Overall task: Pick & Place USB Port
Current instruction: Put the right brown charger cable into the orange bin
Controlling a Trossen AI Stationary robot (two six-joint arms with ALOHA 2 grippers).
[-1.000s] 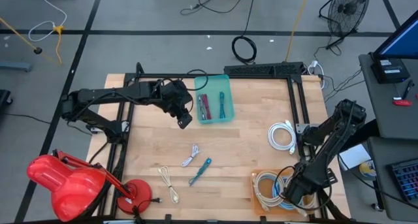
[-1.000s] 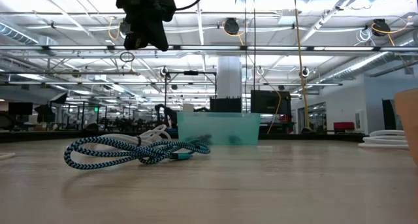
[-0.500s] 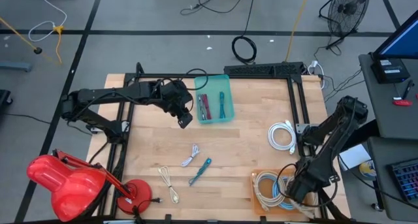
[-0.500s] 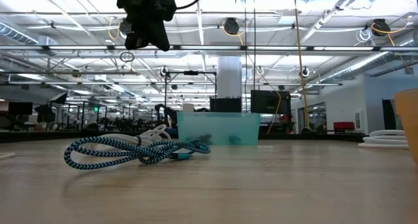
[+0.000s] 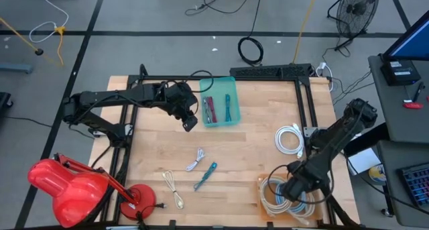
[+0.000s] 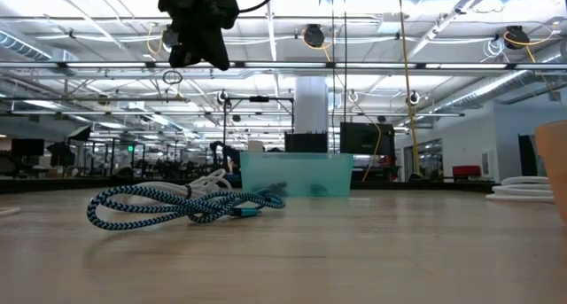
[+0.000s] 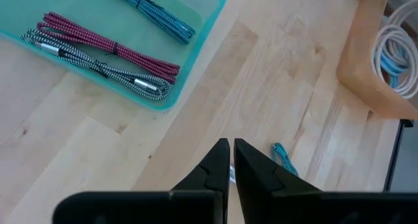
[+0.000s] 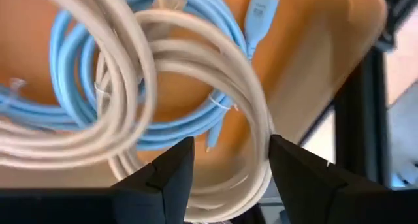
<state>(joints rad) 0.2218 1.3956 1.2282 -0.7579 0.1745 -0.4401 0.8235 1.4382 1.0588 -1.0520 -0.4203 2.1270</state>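
An orange tray (image 5: pixel 260 198) at the table's near right holds coiled white cables (image 8: pixel 196 61) and a light-blue cable (image 8: pixel 78 129) with a USB plug (image 8: pixel 260 15). My right gripper (image 5: pixel 288 190) hangs open over these coils. Its fingers (image 8: pixel 157 178) stand on either side of a white loop (image 8: pixel 256 160), and no touch shows. My left gripper (image 7: pixel 232 155) is shut and empty, high above the wood beside the teal bin (image 5: pixel 231 119). In the bin lie red, black-white and teal braided cables (image 7: pixel 108 51). A teal braided cable (image 5: pixel 205 175) lies on the table's middle.
A grey-white cable (image 5: pixel 196 160) and a beige cable (image 5: pixel 173 188) lie by the teal one. A white coil (image 5: pixel 289 139) rests at the right, near the black frame rail (image 5: pixel 303 116). A red lamp (image 5: pixel 67 190) stands at the near left corner. Bare wood lies between bin and tray.
My right gripper has swung from the tray's near right corner toward the table's left. It has kept its height and rolled, and now hangs over the coils in the tray. The cables lie as before.
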